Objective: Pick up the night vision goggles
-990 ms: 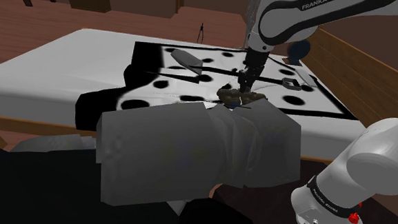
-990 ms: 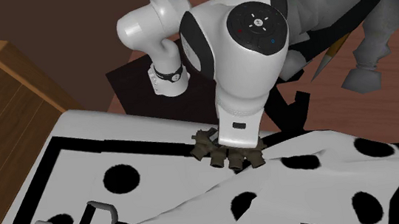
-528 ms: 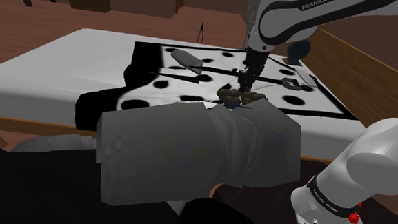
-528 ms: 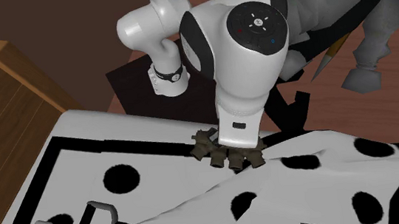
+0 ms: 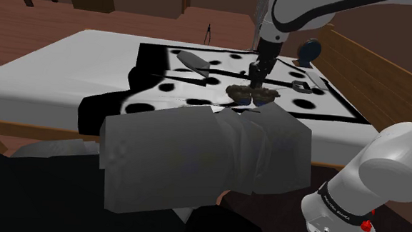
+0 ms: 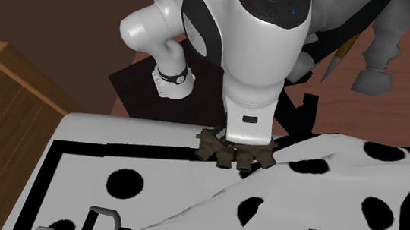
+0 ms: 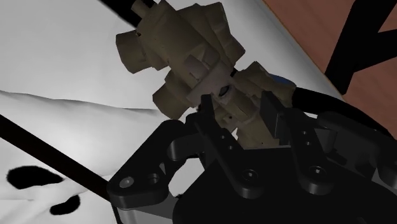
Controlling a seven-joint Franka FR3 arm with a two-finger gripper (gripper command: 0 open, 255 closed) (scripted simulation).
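Tan night vision goggles point(image 7: 191, 60) sit clamped in the black gripper point(image 7: 240, 118) over a spotted white cover point(image 7: 63, 127)

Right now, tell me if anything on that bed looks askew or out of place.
The spotted cover is rumpled, with a raised crease beside the goggles. The gripper clasps the goggles at one end, so most of their body juts out past the fingers at a tilt.

The arm point(image 5: 302, 12) reaches down, tool point(image 7: 238, 118) pointing downward, 2 fingers point(image 7: 213, 130) clasping the goggles point(image 7: 184, 57).
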